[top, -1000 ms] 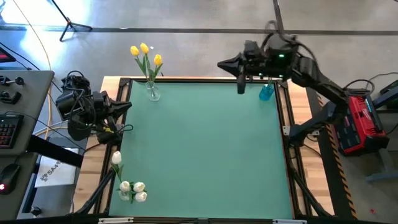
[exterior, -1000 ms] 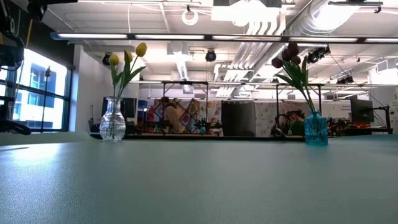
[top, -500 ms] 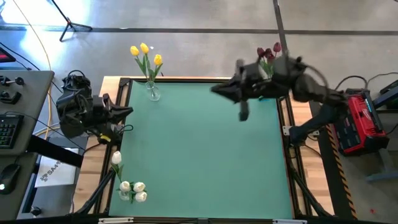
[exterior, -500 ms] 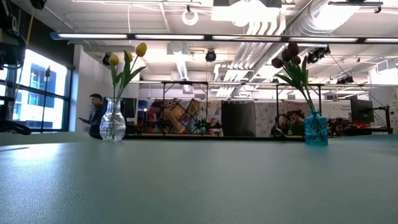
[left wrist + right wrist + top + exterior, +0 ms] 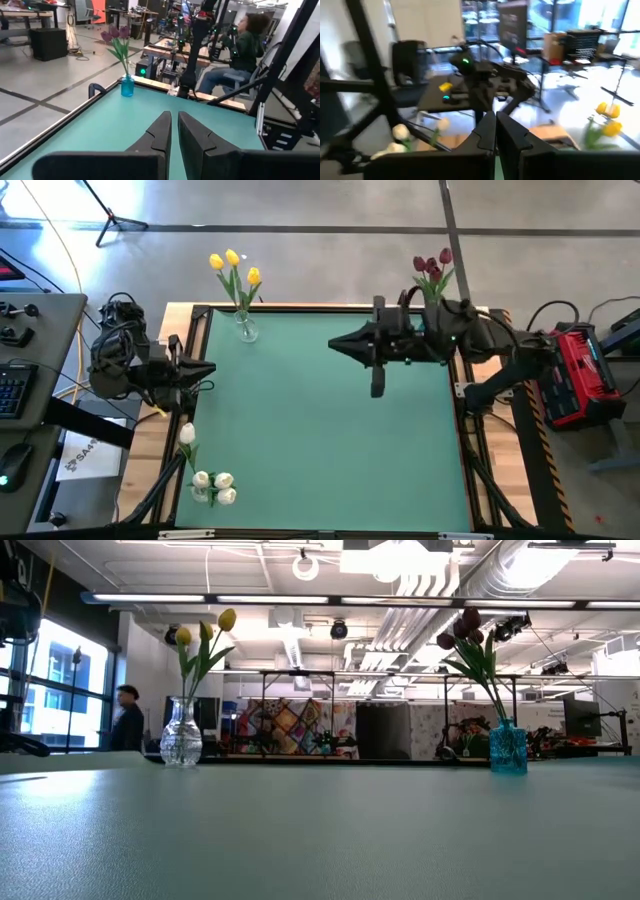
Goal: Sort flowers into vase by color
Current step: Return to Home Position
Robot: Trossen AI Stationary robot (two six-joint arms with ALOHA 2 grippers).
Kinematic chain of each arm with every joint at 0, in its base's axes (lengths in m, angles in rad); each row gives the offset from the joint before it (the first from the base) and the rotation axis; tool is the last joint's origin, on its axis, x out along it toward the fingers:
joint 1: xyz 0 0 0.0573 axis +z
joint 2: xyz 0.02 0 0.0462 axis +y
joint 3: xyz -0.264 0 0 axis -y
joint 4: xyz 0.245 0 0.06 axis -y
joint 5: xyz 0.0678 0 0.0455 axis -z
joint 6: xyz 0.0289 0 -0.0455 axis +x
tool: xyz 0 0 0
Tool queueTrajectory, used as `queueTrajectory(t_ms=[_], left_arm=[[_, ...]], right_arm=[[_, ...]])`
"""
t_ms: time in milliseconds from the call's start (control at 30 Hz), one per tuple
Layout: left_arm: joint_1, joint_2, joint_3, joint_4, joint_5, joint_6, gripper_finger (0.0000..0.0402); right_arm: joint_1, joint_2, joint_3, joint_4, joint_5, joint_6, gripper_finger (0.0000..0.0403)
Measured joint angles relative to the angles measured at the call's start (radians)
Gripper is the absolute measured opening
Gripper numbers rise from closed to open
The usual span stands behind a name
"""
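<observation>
The right hand [image 5: 335,345] hovers above the green counter [image 5: 330,450], fingers together and empty. The left hand [image 5: 208,368], likewise closed on nothing, sits at the counter's left edge

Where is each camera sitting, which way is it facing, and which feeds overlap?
High view: overhead, looking down on the green table; left hand and right hand show.
Low view: table height, level toward the clear glass vase of yellow tulips and blue glass vase of dark red tulips; neither hand shows.
Left wrist view: past its fingers toward the blue vase and right arm.
Right wrist view: past its fingers toward the left arm and white tulips.
Shared: low and left wrist both show the blue vase.
</observation>
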Motion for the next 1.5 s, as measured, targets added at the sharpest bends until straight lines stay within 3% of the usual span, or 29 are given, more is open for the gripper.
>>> queueTrajectory(t_ms=[100, 367, 500, 800, 1100, 1300, 1400, 1500], left_arm=[[0.000, 0.008, 0.000, 0.015, 0.022, 0.000, 0.0018], [0.047, 0.056, 0.000, 0.047, 0.100, 0.007, 0.0018], [0.101, 0.083, 0.000, 0.080, 0.169, 0.036, 0.0018], [0.266, 0.163, 0.000, 0.253, 0.379, 0.173, 0.0018], [0.394, 0.271, 0.000, 0.569, 0.578, 0.371, 0.0018], [0.483, 0.339, 0.001, 0.711, 0.688, 0.462, 0.0018], [0.535, 0.361, 0.001, 0.713, 0.753, 0.451, 0.0018], [0.590, 0.379, 0.001, 0.716, 0.827, 0.427, 0.0018]], right_arm=[[0.024, -0.027, -0.095, 0.068, 0.043, 0.022, 0.0000], [0.037, -0.149, -0.537, 0.591, -0.025, 0.164, 0.0000], [0.038, -0.213, -0.682, 0.685, -0.014, 0.213, 0.0000], [0.076, -0.357, -0.803, 0.692, 0.072, 0.183, 0.0000], [0.169, -0.412, -0.803, 0.582, 0.081, -0.027, 0.0000], [0.169, -0.411, -0.804, 0.347, 0.182, 0.017, 0.0000], [0.171, -0.412, -0.804, 0.344, 0.193, 0.111, 0.0000], [0.188, -0.420, -0.804, 0.371, 0.208, 0.045, 0.0000]])
